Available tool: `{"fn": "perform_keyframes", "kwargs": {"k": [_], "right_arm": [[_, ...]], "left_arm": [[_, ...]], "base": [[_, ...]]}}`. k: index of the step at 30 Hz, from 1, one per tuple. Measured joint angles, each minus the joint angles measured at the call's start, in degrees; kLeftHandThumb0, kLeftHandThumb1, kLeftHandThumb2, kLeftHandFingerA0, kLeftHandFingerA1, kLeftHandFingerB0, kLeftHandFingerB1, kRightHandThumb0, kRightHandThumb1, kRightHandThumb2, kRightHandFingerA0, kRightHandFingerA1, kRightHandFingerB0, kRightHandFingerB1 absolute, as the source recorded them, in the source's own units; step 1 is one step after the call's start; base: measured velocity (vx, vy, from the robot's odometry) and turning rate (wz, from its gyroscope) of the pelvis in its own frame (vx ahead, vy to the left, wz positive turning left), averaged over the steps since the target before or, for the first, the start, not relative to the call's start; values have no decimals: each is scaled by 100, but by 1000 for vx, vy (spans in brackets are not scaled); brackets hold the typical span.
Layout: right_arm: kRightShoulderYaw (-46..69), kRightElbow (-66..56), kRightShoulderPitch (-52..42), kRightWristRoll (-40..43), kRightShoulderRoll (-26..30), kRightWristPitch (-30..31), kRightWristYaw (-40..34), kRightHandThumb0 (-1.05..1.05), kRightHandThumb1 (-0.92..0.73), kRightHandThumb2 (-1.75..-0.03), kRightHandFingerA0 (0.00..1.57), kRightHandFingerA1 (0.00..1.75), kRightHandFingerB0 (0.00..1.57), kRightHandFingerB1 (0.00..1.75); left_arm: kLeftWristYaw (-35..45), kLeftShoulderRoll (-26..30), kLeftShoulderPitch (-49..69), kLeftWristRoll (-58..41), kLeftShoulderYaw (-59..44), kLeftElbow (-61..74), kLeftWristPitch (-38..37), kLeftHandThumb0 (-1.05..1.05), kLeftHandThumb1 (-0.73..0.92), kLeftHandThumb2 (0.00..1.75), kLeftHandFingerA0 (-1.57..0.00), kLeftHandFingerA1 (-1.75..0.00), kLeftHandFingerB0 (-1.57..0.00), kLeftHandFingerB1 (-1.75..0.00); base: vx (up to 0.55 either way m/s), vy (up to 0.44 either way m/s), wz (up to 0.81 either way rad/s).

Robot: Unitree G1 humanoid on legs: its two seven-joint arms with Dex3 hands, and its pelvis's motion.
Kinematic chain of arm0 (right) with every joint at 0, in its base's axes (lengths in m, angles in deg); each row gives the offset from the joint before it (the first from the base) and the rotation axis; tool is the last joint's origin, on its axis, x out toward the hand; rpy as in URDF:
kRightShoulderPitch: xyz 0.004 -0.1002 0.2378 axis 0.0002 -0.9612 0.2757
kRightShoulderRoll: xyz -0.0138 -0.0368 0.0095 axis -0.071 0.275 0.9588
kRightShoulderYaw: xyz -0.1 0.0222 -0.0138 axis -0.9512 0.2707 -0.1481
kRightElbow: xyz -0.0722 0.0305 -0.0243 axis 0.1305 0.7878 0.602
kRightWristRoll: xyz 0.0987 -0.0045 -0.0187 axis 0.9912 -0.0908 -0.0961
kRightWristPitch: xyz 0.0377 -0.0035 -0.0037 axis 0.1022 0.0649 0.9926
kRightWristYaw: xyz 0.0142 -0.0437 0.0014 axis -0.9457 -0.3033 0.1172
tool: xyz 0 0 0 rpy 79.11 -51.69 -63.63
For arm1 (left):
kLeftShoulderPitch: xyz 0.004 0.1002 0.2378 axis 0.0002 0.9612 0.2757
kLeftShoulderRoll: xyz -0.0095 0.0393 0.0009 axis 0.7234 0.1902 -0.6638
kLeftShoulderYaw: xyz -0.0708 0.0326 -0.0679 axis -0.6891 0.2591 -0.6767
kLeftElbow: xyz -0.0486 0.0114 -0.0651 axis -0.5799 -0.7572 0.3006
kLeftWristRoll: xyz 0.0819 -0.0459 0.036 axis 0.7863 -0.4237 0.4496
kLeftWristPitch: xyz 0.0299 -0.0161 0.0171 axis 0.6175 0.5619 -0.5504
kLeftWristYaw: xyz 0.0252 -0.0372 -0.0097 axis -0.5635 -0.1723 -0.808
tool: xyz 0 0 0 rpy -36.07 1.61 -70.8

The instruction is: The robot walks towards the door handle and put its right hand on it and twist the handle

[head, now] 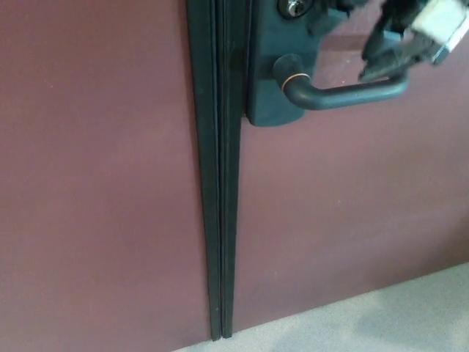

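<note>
- The door handle (344, 94) sat at the upper right of the frame, level and not yet twisted.
- The right hand (407, 37) hovered just above it, blurred; its grip could not be told.

No text, label, brand, number or sign can be read anywhere in the head view. The dark plate (275, 88) behind the door handle (344, 94) bears no lettering that shows, and the keyhole (295, 7) at the top edge is too small and too blurred to tell any maker's mark. The white wrap (440, 18) on the right hand (410, 37) is plain, with no print visible. The maroon door (102, 183) is bare of writing.
</note>
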Motion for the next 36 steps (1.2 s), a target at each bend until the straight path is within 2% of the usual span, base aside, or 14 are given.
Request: {"fn": "perform_keyframes", "kwargs": {"k": [1,2,7,8,12,13,22,23,36], "right_arm": [[26,-18,24,4,-4,14,25,-54,-38,-80,38,53,19,43],[74,-49,58,10,-7,27,61,-54,-38,-80,39,53,19,43],[156,-63,139,16,-12,61,165,-56,-39,-80,39,53,20,42],[157,-63,139,15,-13,65,177,-56,-39,-80,39,53,20,42],[156,-94,118,5,-22,67,197,-56,-38,-80,39,53,20,42],[156,-102,109,3,-26,67,200,-61,-48,-56,41,39,32,33],[-92,-11,-203,-138,-126,-7,192,-62,-47,-58,41,39,31,34],[-103,-4,-211,-150,-130,-17,191,-64,-43,-74,38,47,30,42],[-494,139,-554,-670,-130,-400,41,-64,-43,-74,40,48,31,43]], "left_arm": [[0,7,3,0,2,0,-3,-46,53,82,-56,-57,-38,-49],[0,18,8,0,2,0,-6,-40,63,59,-62,-46,-43,-37],[1,43,18,0,3,-4,-7,-40,63,59,-62,-46,-43,-37],[1,44,20,1,6,-4,-8,-46,53,82,-55,-57,-37,-49],[1,55,45,10,44,-1,-16,-46,53,82,-55,-57,-37,-49],[1,59,46,13,56,0,-19,-47,53,82,-55,-57,-38,-49],[1,65,51,20,77,1,-43,-46,53,82,-55,-57,-38,-49],[1,65,51,20,77,1,-44,-46,53,82,-55,-57,-38,-49],[2,73,77,25,93,-3,-51,-47,53,82,-54,-56,-37,-49]], "base": [[0,0,0],[0,0,0],[0,0,0],[0,0,0],[0,0,0],[0,0,0],[0,0,0],[0,0,0],[0,0,0]]}}
